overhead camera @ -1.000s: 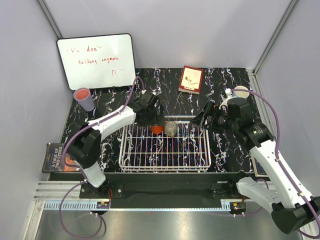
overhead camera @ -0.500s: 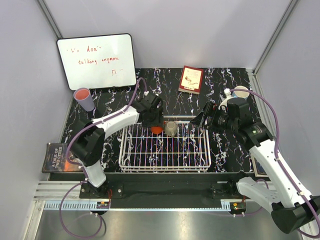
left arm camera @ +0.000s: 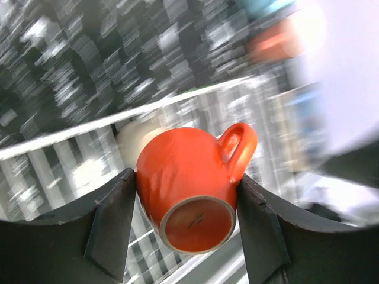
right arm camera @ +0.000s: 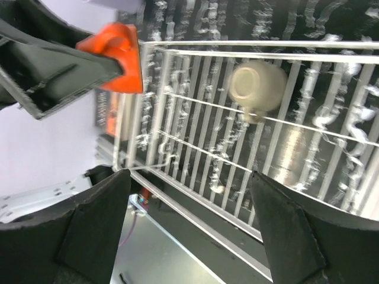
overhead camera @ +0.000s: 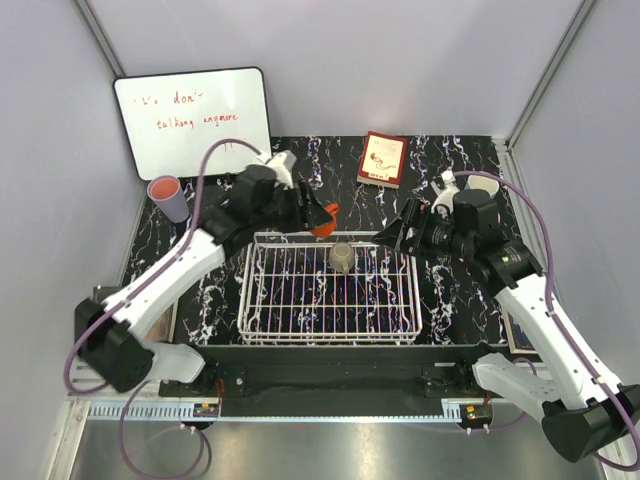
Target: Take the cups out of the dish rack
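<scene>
My left gripper (overhead camera: 318,217) is shut on the orange-red cup (overhead camera: 324,219), which hangs above the back rim of the white wire dish rack (overhead camera: 262,300). In the left wrist view the cup (left arm camera: 189,183) lies tilted between both fingers (left arm camera: 112,219), base toward the camera and handle to the upper right. A grey-olive cup (overhead camera: 342,257) sits in the rack's back part, also seen in the right wrist view (right arm camera: 256,89). My right gripper (overhead camera: 408,233) hovers open at the rack's back right corner, nothing between its fingers (right arm camera: 100,219). A pink-rimmed lavender tumbler (overhead camera: 168,198) stands on the table at the far left.
A whiteboard (overhead camera: 193,121) with red writing leans on the back wall. A red book (overhead camera: 382,158) lies behind the rack. A pale cup (overhead camera: 484,184) stands at the back right behind my right arm. Another book (overhead camera: 103,300) lies at the left edge.
My left gripper has closed on the orange-red cup and lifted it out of the rack, up and toward the back. The right gripper has barely moved.
</scene>
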### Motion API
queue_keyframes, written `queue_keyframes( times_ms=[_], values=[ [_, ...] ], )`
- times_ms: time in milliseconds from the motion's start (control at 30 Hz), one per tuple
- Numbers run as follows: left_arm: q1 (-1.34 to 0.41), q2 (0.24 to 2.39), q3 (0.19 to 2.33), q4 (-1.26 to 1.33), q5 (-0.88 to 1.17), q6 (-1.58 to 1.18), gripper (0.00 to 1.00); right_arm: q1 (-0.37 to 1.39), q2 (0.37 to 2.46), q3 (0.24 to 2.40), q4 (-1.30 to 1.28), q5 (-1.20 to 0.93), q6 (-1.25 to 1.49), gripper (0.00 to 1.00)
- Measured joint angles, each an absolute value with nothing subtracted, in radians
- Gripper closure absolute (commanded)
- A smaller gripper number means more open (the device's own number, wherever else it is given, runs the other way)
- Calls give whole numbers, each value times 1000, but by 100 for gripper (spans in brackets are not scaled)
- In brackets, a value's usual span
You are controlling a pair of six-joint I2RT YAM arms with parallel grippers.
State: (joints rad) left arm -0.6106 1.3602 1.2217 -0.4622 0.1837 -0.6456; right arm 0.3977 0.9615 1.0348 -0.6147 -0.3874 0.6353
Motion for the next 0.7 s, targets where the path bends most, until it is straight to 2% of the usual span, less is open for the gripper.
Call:
queue_keyframes(
  times_ms=[167,333,700],
  values=[
    [-524,1216,1013,-95,414,-821,100,432,965,1038,-512,-480,670,12],
    [-510,1225,839,221,580,-1022,100,472,963,1058,-417,-536,697,13],
    [-510,1267,775,809,727,-1365,100,496,963,1059,-242,-603,772,22]
  ],
)
